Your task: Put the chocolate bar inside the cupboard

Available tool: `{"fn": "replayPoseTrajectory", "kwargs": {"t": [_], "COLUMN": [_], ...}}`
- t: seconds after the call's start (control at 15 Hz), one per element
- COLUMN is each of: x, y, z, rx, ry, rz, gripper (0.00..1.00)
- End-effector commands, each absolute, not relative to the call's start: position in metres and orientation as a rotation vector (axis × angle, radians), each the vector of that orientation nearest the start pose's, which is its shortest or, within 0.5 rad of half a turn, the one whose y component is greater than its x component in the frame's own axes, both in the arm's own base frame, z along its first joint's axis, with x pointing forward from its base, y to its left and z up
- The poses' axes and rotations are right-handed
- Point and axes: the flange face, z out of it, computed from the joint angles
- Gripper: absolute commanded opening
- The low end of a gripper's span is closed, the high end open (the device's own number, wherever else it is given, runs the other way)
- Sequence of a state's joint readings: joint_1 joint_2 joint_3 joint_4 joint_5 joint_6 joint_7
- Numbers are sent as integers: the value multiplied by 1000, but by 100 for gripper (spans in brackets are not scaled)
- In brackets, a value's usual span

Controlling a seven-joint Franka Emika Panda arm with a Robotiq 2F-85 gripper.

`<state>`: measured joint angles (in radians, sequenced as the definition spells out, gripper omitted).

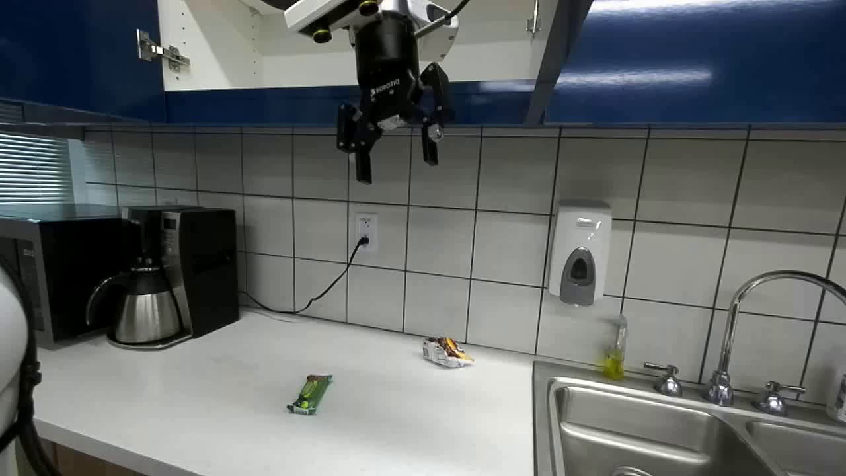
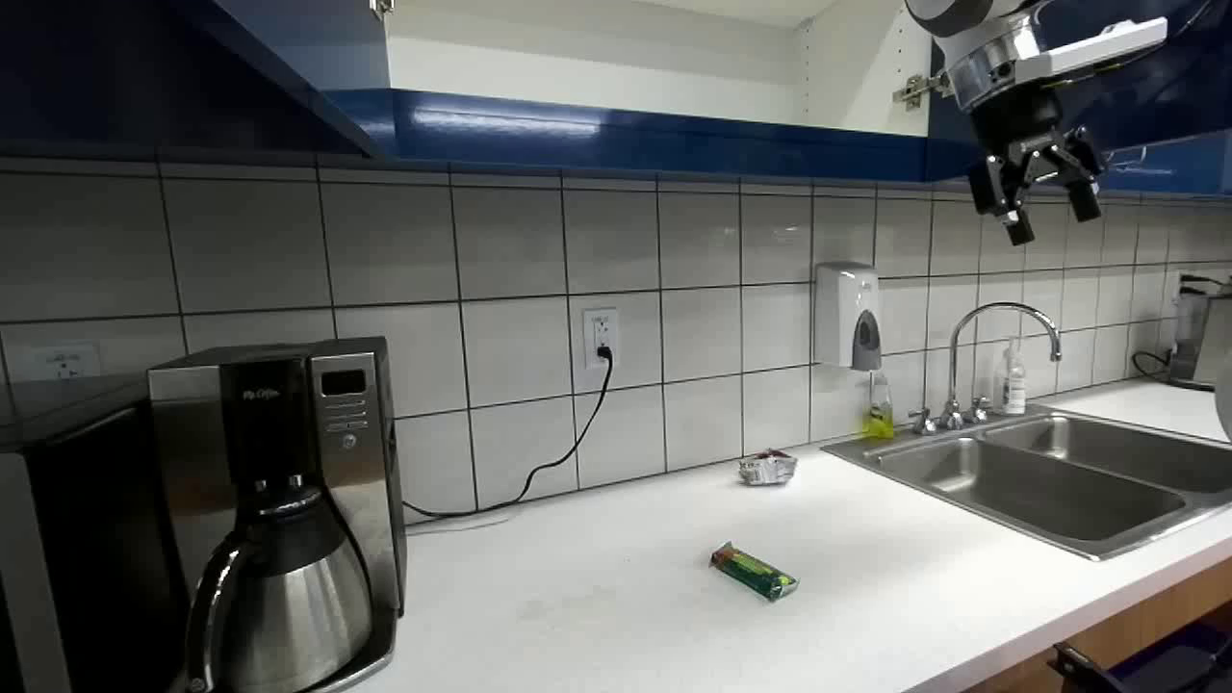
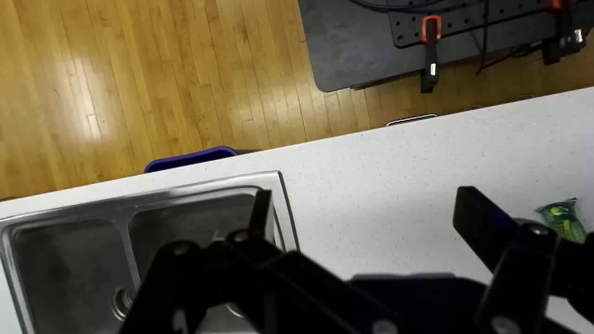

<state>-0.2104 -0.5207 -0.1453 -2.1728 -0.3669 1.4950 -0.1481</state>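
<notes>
Gripper [image 1: 396,168] hung spread wide, well above sink [image 1: 543,413] level. Chocolate bar [image 1: 310,395], green-wrapped, lay flat on counter [image 1: 396,430], well apart from sink; coffee maker [image 1: 208,264] stood farther from sink, crumpled packet [image 1: 447,352] nearer. Cupboard [image 2: 635,135], higher than sink, stood open. Faucet [image 1: 727,337] rose behind sink.

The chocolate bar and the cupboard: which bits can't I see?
Chocolate bar, in the wrist view: lower end hidden behind the hand.
Its printing, all views: too small or blurred to read.
Cupboard, both exterior views: top cut off by the upper edge.
Its inside, in an exterior view: partly covered by the robot arm.
</notes>
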Motion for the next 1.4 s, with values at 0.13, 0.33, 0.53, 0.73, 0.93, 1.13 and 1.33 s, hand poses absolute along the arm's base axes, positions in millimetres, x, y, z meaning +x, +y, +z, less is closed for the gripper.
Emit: {"fn": "replayPoseTrajectory", "kwargs": {"t": [0.13, 0.33, 0.53, 0.73, 0.93, 1.13, 1.33], "x": [335, 335, 335, 335, 339, 341, 341], "y": [-180, -180, -180, -180, -171, -151, -124], "z": [583, 583, 583, 583, 577, 568, 554], "rx": [-3353, -3354, -3354, -3353, -3346, -3341, -3332], "ry": [304, 304, 304, 304, 278, 212, 125], "rz": [385, 385, 385, 385, 379, 388, 406], "gripper": [100, 100, 100, 100, 100, 100, 100]}}
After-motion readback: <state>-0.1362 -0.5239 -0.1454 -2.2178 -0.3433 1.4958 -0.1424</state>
